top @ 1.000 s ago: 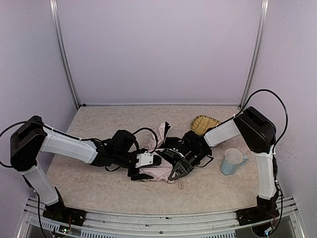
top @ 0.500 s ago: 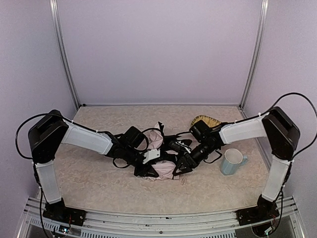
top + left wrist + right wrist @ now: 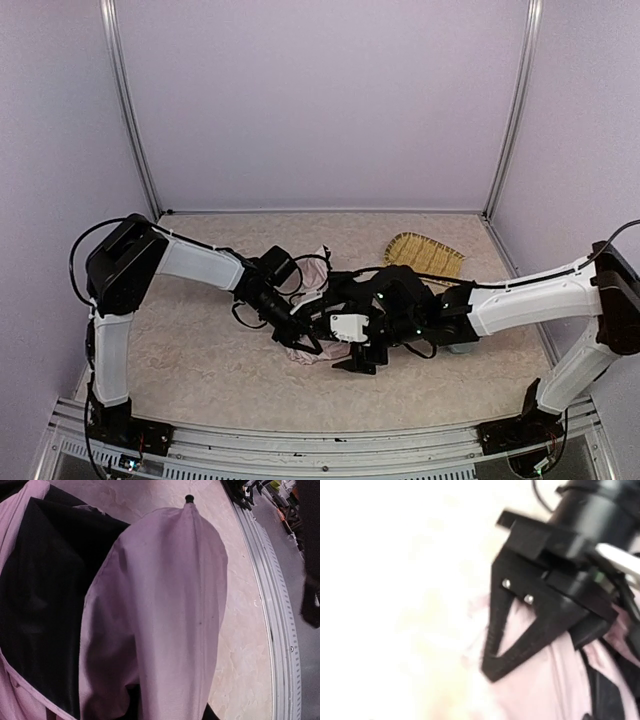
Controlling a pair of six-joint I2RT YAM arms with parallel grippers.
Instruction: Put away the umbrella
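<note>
The left arm (image 3: 200,265) rises from its base, bends at a high elbow and slopes down to the pale pink folding umbrella with black lining (image 3: 312,352), meeting it from the left. The left gripper (image 3: 298,338) points down into the cloth, its jaws pinched on a fold of the umbrella. The right arm (image 3: 530,298) stretches low and almost straight in from the right, its wrist above the umbrella's right side. The right gripper (image 3: 357,358) hangs at the umbrella's near right edge, just beside the left gripper, its fingers spread apart.
</note>
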